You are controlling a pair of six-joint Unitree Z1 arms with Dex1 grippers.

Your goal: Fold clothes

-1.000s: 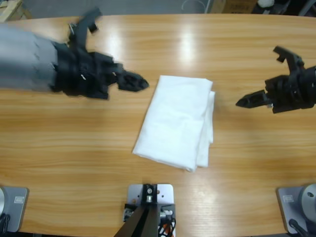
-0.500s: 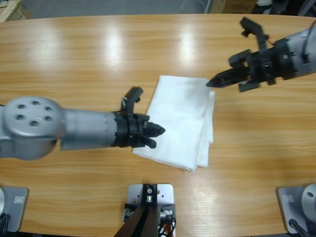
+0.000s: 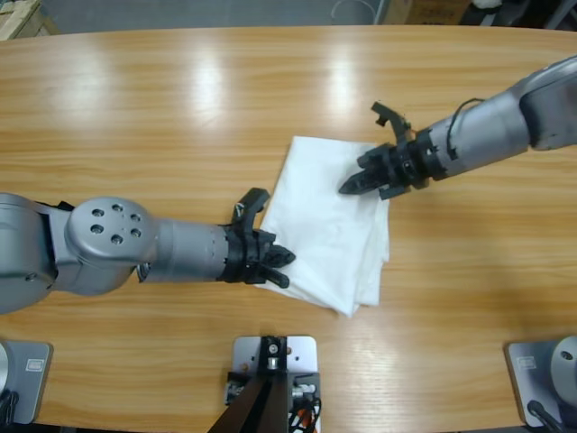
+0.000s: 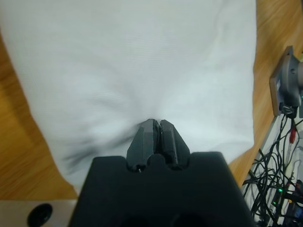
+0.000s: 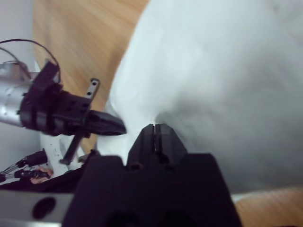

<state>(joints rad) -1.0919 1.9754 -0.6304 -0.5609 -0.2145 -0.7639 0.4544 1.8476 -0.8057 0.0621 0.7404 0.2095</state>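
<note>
We find the T-shirt [image 3: 329, 221] folded into a compact white rectangle, lying a little right of the middle of the wooden table [image 3: 180, 108], its long axis tilted so the far end sits further right than the near end. The left gripper [image 3: 281, 263] comes in from the left at the near left edge of the folded bundle, tips resting on the cloth; in the left wrist view the left gripper [image 4: 159, 124] has its jaws pressed together with fabric puckered and dimpled right at the tips, so we record it as closed on the T-shirt [image 4: 142, 61] (the wrinkles radiate from the jaw tips). The right gripper [image 3: 352, 185] reaches in from the right, over the far right part of the bundle, tips pointing left onto the top layer. In the right wrist view the right gripper [image 5: 155, 127] likewise shows jaws together with the T-shirt [image 5: 227, 71] gathered at them; we log it as closed but not holding the cloth. That same view shows the left gripper [image 5: 116, 126] in the background at the bundle's opposite edge. Stacked layers are visible along the right and near edges of the fold.
</note>
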